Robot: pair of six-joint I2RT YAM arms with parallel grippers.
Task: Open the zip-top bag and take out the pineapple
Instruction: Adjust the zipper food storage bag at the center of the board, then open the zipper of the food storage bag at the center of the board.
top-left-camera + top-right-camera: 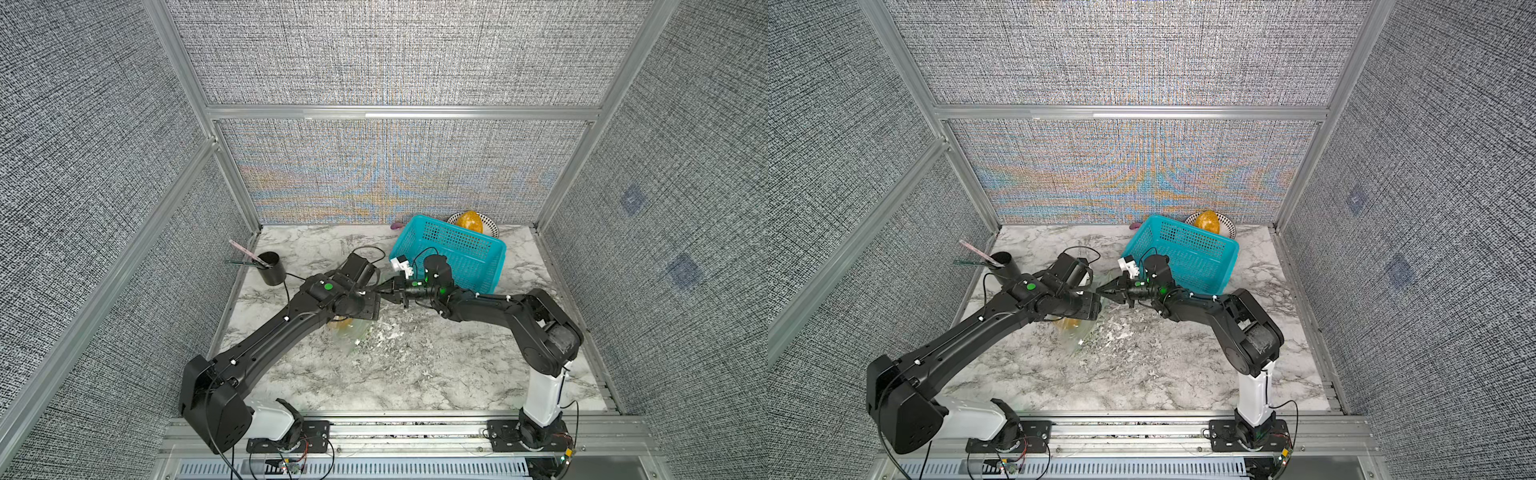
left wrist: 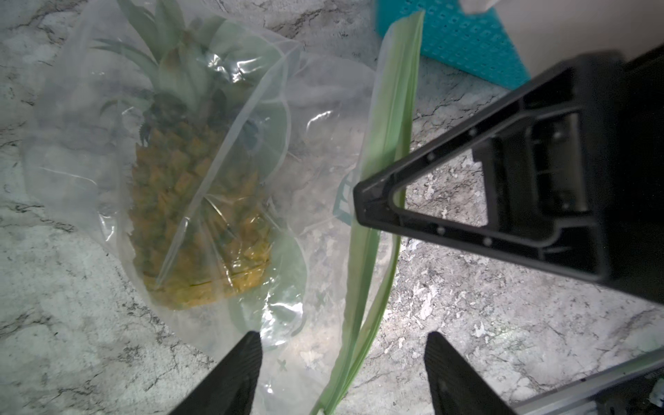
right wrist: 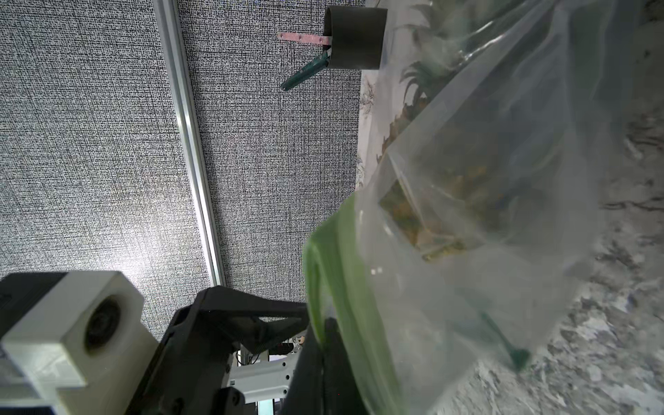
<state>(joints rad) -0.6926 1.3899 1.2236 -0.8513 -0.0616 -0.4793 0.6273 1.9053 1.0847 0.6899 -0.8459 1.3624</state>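
Left wrist view showed right fingers (image 2: 366,208) shut on the strip (image 2: 391,107) of the bag (image 2: 316,151), left fingers (image 2: 233,373) open, empty, astride it; the pineapple (image 2: 194,201) lay inside, on the table (image 2: 503,341). Opening seemed underway; next, left should pinch the opposite lip.

Extend inward, wrists nearly meeting; left gripper (image 2: 343,337) angled down, jaws wide apart; right gripper (image 1: 384,296) level, clamped shut.
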